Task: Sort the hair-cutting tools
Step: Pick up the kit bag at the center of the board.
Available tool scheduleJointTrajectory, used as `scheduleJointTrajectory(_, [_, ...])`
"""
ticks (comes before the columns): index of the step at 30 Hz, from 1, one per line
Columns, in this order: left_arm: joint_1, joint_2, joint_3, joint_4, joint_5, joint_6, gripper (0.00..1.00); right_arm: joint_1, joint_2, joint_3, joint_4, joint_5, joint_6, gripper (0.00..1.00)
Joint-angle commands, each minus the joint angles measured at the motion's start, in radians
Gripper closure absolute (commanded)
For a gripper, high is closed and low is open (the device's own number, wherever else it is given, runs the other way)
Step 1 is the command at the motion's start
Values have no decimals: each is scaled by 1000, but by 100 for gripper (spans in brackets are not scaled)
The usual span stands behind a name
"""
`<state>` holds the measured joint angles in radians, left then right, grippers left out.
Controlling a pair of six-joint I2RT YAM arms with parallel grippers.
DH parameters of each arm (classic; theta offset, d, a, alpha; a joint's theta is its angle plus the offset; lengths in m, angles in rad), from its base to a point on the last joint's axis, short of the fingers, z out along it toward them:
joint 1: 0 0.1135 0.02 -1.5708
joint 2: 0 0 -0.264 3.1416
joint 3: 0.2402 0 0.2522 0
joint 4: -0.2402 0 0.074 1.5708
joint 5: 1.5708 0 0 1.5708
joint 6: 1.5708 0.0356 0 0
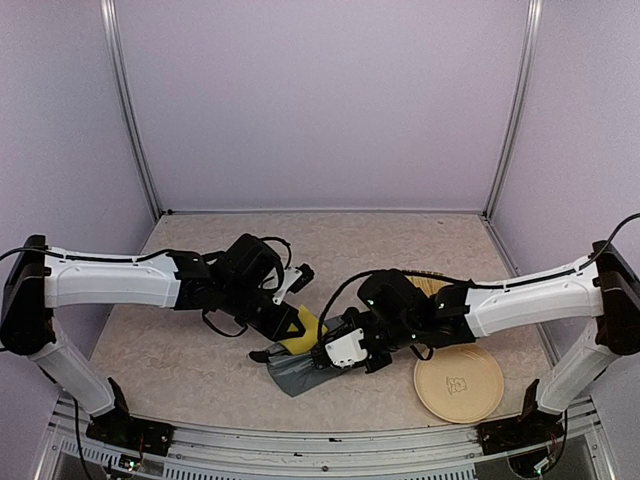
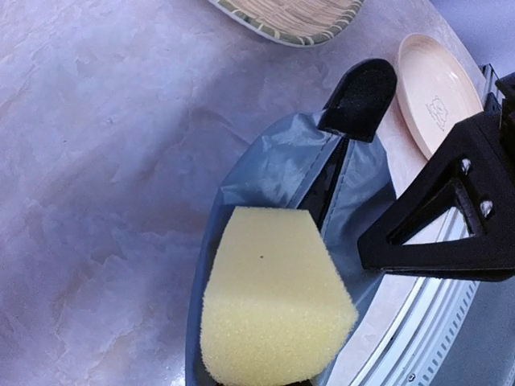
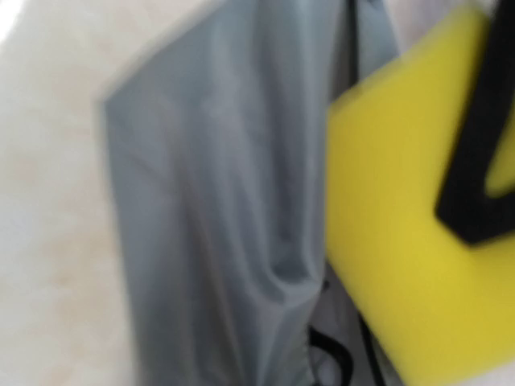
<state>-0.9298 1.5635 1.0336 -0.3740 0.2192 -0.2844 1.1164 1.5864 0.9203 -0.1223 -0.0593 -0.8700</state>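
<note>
Nearest the arm bases, on the right, a round cream plastic plate lies flat on the beige marbled tabletop. The small printed emblem at its centre shows from above and from the left wrist, but is too small to read. Left of the plate, near mid-table, a crumpled grey-blue fabric zip pouch lies with its zip mouth parted. A yellow foam sponge block sits over the pouch's far side, at the end of the left gripper, whose jaws are closed on it. The right gripper hangs just beside the sponge, over the pouch; I cannot tell whether its jaws are wide or narrow. The left wrist view shows the pouch's black tab at the end of the zip. Only the blurred right wrist view shows a black looped shape inside the pouch mouth, too indistinct to name. Otherwise the hair-cutting tools cannot be made out in any view. Farthest, a woven straw tray lies beyond the pouch, apart from it.
</note>
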Motion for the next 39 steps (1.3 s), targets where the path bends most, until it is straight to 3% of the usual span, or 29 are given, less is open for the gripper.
scheduleJointTrajectory(1, [-8, -19, 30, -27, 12, 11, 100, 5, -131, 27, -152, -194, 45, 62])
scheduleJointTrajectory(7, [10, -98, 29, -23, -42, -9, 100, -108, -140, 204, -311, -377, 84, 54])
scheduleJointTrajectory(14, [39, -176, -33, 59, -38, -53, 100, -286, 29, 394, -394, -521, 137, 56])
scheduleJointTrajectory(24, [60, -439, -100, 50, -298, -183, 100, -223, 270, 565, -559, -381, 41, 53])
scheduleJointTrajectory(32, [77, -482, -95, 25, -325, -166, 100, -132, 330, 568, -537, -180, 14, 46])
scheduleJointTrajectory(39, [75, -488, -106, 40, -321, -168, 100, -87, 342, 533, -441, -32, 8, 48])
